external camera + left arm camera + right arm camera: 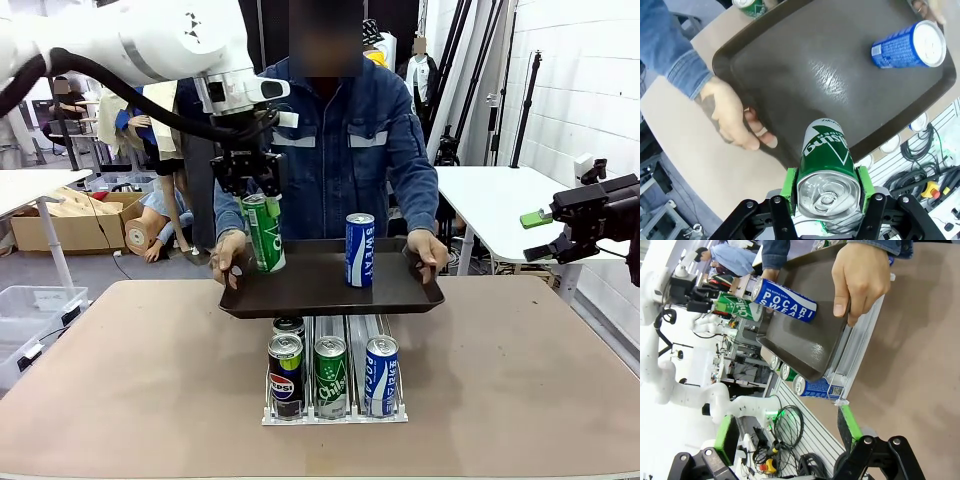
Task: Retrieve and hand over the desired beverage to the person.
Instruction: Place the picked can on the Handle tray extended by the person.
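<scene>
Robotics lab or test hall, arranged as a mock beverage counter. Indicated by: white robot arm above a beige table; can dispenser rack (clear plastic, three lanes) on the tabletop; white work tables to either side; cardboard boxes and a plastic bin on the floor; tripods and stands against a white block wall; loose cabling below the table edge.

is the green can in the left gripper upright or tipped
Roughly upright, leaning slightly. The left gripper clamps the green can by its top, above the tray the person holds; whether its base touches the tray, cannot tell.
</scene>
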You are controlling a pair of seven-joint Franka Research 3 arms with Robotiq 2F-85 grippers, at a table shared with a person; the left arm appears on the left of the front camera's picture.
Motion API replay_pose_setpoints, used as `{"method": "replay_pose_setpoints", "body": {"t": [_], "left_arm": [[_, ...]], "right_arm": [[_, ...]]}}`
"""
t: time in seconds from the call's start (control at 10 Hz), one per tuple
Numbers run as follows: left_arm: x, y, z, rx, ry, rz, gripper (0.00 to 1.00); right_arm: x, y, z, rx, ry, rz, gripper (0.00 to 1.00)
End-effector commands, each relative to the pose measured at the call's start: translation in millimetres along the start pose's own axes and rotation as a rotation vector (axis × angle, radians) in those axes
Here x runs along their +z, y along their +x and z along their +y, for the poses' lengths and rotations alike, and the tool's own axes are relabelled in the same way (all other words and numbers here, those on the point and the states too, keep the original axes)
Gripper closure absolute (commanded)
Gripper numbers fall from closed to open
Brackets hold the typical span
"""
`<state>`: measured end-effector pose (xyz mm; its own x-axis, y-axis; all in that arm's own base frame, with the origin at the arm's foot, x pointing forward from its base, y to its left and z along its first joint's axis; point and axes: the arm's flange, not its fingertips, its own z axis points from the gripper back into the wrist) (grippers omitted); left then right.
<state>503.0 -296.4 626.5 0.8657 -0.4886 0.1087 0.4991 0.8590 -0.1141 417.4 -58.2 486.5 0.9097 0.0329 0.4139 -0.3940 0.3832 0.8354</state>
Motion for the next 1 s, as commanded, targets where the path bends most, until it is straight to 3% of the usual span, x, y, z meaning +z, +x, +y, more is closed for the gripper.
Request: {"method": "replay_pose_setpoints", "body": {"t": [0.0,0.5,0.9], "left_arm": [[6.9,23.4,-3.7,0.013,0.029,0.021,1.0],[-15.0,46.4,-14.3,0.007,0.091,0.06,1.0],[-40.9,44.7,-10.3,0.023,0.104,0.089,1.0]], "right_arm": [[-0.4,0.0,0.2,0.001,0.004,0.0,0.0],[-0.4,0.0,0.2,0.001,0.004,0.0,0.0],[-0.4,0.0,0.2,0.001,0.004,0.0,0.0]]}}
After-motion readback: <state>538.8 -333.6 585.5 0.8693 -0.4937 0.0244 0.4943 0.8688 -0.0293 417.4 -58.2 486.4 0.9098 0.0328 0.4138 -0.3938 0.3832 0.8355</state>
